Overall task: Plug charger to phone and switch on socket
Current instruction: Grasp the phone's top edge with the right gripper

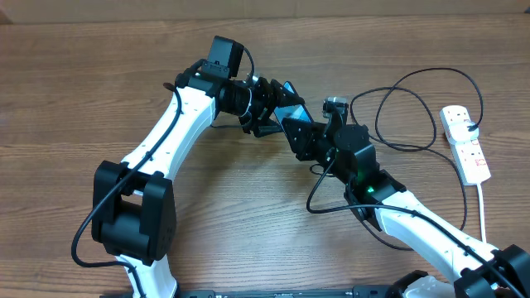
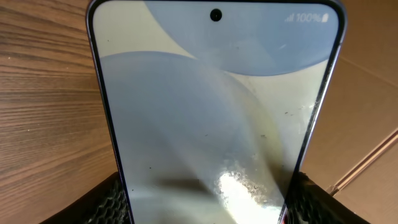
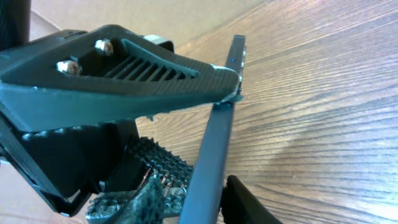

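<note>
The phone (image 1: 291,113), lifted over the desk (image 1: 99,83) at picture centre, looks light, rigid and slick-glassed, best pinched across its dark edges as the left tool (image 1: 269,108) clamps it; the right tool (image 1: 305,139) flanks it, hold unclear.

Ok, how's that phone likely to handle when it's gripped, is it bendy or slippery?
Probably stiff: the phone looks like a flat slab, and its edge runs straight in the right wrist view. Its glossy face shows glare, so it may slip in the left claw. Glass likely cracks if dropped.
</note>
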Tool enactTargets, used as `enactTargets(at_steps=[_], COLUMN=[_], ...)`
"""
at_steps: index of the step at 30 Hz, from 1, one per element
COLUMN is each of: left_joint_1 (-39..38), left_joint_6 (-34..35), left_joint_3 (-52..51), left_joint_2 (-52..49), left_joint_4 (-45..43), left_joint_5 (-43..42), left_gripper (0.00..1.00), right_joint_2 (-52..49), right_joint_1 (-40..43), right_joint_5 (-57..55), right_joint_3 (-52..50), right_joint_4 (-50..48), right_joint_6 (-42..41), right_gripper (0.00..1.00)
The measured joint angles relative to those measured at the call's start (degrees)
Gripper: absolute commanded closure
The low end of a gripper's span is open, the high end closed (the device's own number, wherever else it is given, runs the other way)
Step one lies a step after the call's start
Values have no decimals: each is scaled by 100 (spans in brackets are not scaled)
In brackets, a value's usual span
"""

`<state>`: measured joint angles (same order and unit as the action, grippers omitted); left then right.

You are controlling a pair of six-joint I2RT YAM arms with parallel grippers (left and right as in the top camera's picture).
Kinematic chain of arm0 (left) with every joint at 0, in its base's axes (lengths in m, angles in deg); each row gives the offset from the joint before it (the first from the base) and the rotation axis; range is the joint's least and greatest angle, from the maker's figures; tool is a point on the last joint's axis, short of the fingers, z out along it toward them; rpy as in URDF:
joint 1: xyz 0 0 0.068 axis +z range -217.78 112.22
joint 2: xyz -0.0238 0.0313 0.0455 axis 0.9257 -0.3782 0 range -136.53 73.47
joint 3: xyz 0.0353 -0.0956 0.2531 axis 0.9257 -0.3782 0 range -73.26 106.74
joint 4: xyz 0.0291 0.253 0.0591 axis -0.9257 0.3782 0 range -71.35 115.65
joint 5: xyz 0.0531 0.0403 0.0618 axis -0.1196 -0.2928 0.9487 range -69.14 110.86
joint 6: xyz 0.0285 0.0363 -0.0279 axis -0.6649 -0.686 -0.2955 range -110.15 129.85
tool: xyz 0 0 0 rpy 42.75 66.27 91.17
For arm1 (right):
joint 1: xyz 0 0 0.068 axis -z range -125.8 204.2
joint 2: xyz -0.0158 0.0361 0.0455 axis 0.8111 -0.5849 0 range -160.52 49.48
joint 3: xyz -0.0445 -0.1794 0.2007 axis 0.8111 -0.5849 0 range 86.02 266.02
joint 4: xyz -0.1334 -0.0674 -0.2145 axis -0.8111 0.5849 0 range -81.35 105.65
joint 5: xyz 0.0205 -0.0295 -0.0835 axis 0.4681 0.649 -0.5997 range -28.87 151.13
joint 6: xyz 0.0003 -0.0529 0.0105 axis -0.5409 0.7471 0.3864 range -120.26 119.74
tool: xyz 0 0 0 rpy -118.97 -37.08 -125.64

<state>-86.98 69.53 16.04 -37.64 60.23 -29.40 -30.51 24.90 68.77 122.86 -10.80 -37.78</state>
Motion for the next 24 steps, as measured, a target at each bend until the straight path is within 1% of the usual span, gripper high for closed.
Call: enactTargets(at_steps=[5,8,17,24], left_joint_1=[0,4,11,13], left_joint_6=[2,2,-2,-2], left_joint_3=[0,0,0,7], left_joint_2=[0,0,0,0], left_joint_4=[4,9,31,22], left_joint_5=[0,4,22,24], left_gripper=[58,57,57,54], right_joint_2=[-2,-9,-33,-44], right_joint_1=[2,4,31,39], right_joint_5=[-66,-107,-179,-168], right_joint_3=[0,0,0,0], right_joint_4=[59,70,122,98], right_joint_6=[13,0,0,-2], right_gripper=[83,85,96,96])
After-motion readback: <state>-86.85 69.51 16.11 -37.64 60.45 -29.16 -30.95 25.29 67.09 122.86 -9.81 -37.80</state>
